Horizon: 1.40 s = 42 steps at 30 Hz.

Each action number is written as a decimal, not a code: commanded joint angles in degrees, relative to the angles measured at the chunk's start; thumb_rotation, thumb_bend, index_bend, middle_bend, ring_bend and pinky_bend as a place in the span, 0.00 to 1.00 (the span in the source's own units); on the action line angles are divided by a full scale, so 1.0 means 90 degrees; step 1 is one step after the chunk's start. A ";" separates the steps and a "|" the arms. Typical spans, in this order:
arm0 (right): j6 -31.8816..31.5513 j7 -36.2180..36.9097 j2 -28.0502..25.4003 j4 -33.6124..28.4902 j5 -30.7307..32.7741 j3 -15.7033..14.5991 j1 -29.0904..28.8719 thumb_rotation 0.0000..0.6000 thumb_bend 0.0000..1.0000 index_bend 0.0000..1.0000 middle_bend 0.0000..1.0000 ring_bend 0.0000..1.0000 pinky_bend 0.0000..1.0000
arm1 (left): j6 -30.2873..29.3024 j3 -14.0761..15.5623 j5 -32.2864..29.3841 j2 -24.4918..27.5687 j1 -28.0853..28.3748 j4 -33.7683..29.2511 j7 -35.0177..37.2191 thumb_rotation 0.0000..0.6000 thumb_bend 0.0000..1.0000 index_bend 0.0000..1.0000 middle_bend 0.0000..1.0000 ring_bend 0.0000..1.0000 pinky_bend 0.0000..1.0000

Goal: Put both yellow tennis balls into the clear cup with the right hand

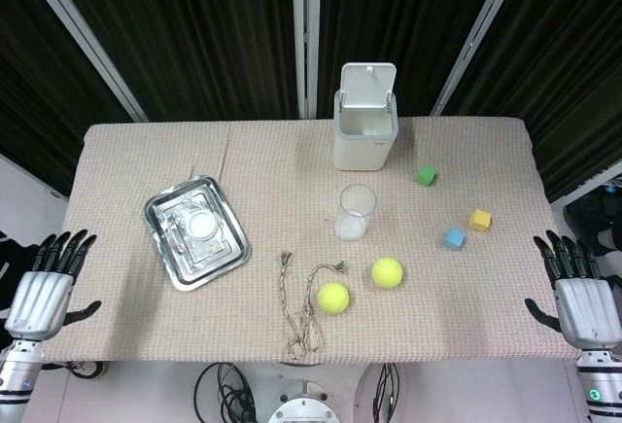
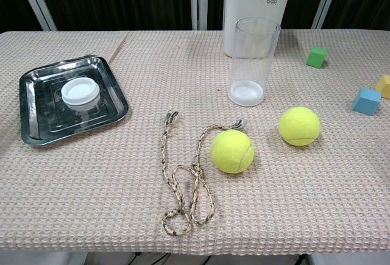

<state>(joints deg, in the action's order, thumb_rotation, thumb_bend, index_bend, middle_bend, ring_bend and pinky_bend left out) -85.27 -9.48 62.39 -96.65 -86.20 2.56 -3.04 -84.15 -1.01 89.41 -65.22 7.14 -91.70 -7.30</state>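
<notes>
Two yellow tennis balls lie on the cloth near the front: one beside the rope, the other further right. The clear cup stands upright and empty just behind them. My right hand hangs at the table's right edge, fingers spread, holding nothing, well right of the balls. At the left edge, my left hand is also open and empty. Neither hand shows in the chest view.
A loose rope lies left of the near ball. A steel tray with a white lid sits at the left. A white bin stands behind the cup. Green, blue and yellow cubes lie right.
</notes>
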 commanded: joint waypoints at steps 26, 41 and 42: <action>0.2113 -0.1759 0.0847 -0.0251 -0.0234 -0.0061 -0.1330 1.00 0.16 0.00 0.00 0.00 0.00 | -0.0183 0.0030 0.0206 -0.0173 0.0015 0.0165 0.0281 1.00 0.05 0.02 0.01 0.00 0.00; 0.3219 -0.1830 0.1900 0.0344 0.0584 0.0227 -0.2287 1.00 0.19 0.00 0.00 0.00 0.17 | -0.0119 0.0043 0.0095 -0.0144 -0.0009 0.0200 0.0424 1.00 0.05 0.03 0.01 0.00 0.00; 0.3233 -0.1826 0.1943 0.0376 0.0599 0.0234 -0.2322 1.00 0.19 0.00 0.00 0.00 0.19 | -0.0120 0.0040 0.0086 -0.0142 -0.0011 0.0206 0.0436 1.00 0.05 0.03 0.01 0.00 0.00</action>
<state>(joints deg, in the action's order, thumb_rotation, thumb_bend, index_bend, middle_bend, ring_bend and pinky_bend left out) -56.53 -25.78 79.38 -93.69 -81.11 4.49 -23.51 -85.25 -0.63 90.24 -66.50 7.04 -89.88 -3.43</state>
